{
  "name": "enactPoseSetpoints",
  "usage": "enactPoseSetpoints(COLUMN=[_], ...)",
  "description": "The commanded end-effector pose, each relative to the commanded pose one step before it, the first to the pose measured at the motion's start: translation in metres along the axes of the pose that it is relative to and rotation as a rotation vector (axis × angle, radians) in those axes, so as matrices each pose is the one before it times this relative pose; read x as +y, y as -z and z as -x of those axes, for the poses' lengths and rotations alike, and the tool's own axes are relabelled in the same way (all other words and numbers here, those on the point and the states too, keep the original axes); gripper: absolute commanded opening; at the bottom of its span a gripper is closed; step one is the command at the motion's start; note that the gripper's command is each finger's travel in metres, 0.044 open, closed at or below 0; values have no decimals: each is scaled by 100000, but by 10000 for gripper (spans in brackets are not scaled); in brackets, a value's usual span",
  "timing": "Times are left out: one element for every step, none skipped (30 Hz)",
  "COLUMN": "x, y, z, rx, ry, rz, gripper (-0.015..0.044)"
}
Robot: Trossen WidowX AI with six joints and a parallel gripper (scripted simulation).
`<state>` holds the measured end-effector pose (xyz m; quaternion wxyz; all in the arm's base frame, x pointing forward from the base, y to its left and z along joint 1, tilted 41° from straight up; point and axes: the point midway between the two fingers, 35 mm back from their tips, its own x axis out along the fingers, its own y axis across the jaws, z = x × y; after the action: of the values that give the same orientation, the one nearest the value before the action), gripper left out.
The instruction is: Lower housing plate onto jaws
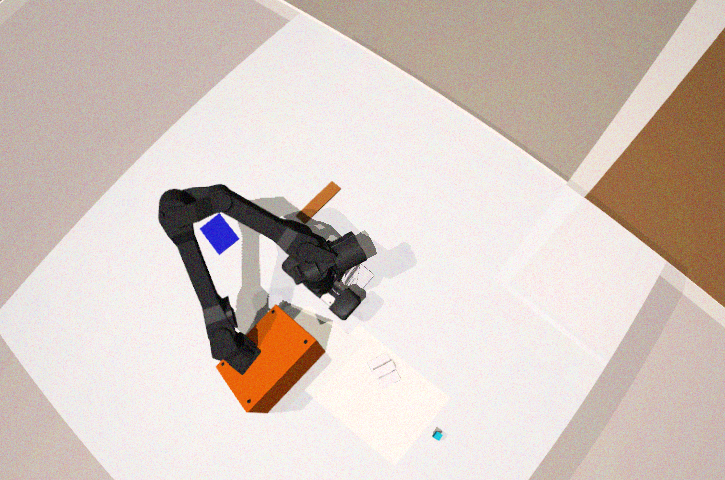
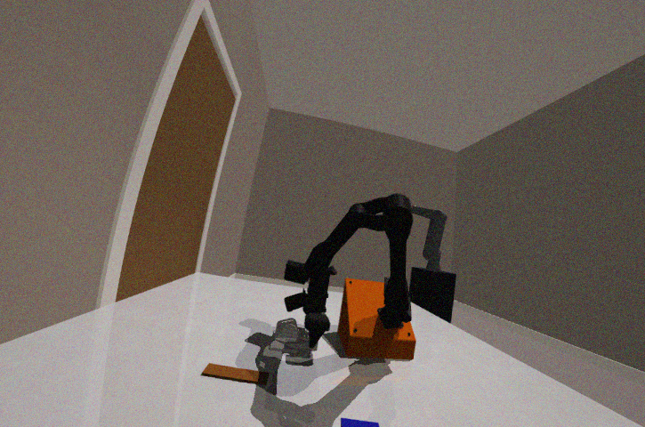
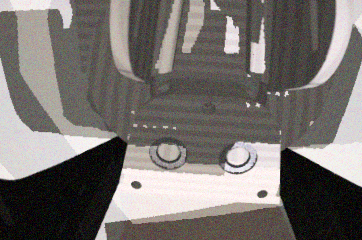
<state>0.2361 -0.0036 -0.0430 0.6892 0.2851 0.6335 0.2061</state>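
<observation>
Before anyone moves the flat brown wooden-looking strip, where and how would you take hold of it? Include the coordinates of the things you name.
I'd grip the flat brown strip point(image 1: 324, 195) point(image 2: 229, 372) across its narrow width, near the end away from the black robot arm point(image 1: 255, 217) point(image 2: 336, 229). Come from above, fingers along its long sides: it lies flat, long and thin, and the arm overhangs near its other end.

On your bench point(image 1: 459, 198) point(image 2: 131, 352): one blue square point(image 1: 219, 233) point(image 2: 359, 422); one brown strip point(image 1: 319, 200) point(image 2: 235, 373), flat; one cream sheet point(image 1: 374, 418), and, just beside its corner, one small cyan block point(image 1: 437, 435). Beyond your bench: one brown door point(image 1: 680, 186) point(image 2: 172, 176), pale-framed.
</observation>
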Motion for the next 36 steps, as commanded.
enactPoseSetpoints(x=[64,0,0,0,0,0,0,0,0,0,0,0,0,0,0,0,0,0,0,0,0,0,0,0,-64,0,0,0,0,0,0,0,0,0,0,0], y=[-20,0,0,0,0,0,0,0,0,0,0,0,0,0,0,0,0,0,0,0,0,0,0,0,18,0,0,0,0,0,0,0,0,0,0,0], z=[-38,0,0,0,0,0,0,0,0,0,0,0,0,0,0,0,0,0,0,0,0,0,0,0,36,0,0,0,0,0,0,0,0,0,0,0], rx=[-158,0,0,0,0,0,0,0,0,0,0,0,0,0,0,0,0,0,0,0,0,0,0,0,151,0,0,0,0,0,0,0,0,0,0,0], ry=[-411,0,0,0,0,0,0,0,0,0,0,0,0,0,0,0,0,0,0,0,0,0,0,0,411,0,0,0,0,0,0,0,0,0,0,0], rz=[-209,0,0,0,0,0,0,0,0,0,0,0,0,0,0,0,0,0,0,0,0,0,0,0,196,0,0,0,0,0,0,0,0,0,0,0], gripper=[351,351,351,351,351,351,351,351,351,351,351,351,351,351,351,351,351,351,351,351,351,351,351,351,377,403,430,440,440,440,440,440,440,440,440,440])
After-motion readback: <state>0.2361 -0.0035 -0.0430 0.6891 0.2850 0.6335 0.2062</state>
